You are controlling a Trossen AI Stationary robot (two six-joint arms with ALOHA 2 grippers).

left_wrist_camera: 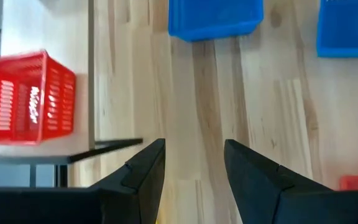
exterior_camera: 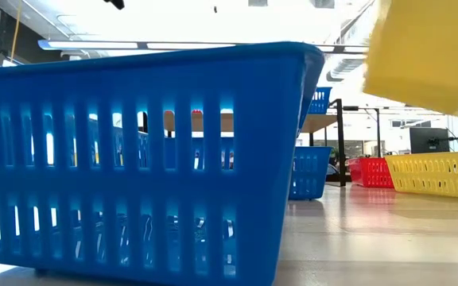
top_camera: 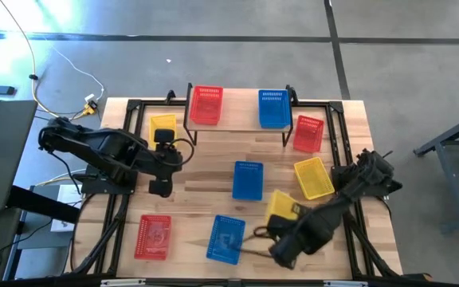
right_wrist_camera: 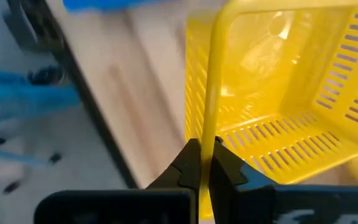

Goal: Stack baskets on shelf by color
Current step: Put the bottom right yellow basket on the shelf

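Right gripper [right_wrist_camera: 205,163] clamped on rim of yellow mesh basket [right_wrist_camera: 278,87], held tilted off tabletop near front right. Blue basket [top_camera: 227,238] just beside it; second yellow basket [top_camera: 313,177] close behind. Left gripper [left_wrist_camera: 194,165] parted, empty, over bare wooden table [top_camera: 205,179] left of centre. Shelf [top_camera: 241,108] at back carries red basket [top_camera: 206,104] and blue shelf basket [top_camera: 274,108]. All baskets slotted plastic, rectangular.

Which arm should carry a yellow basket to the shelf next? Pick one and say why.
Right. The right gripper is shut on a yellow basket, lifted off the table. The left gripper is open and empty, near the shelf.
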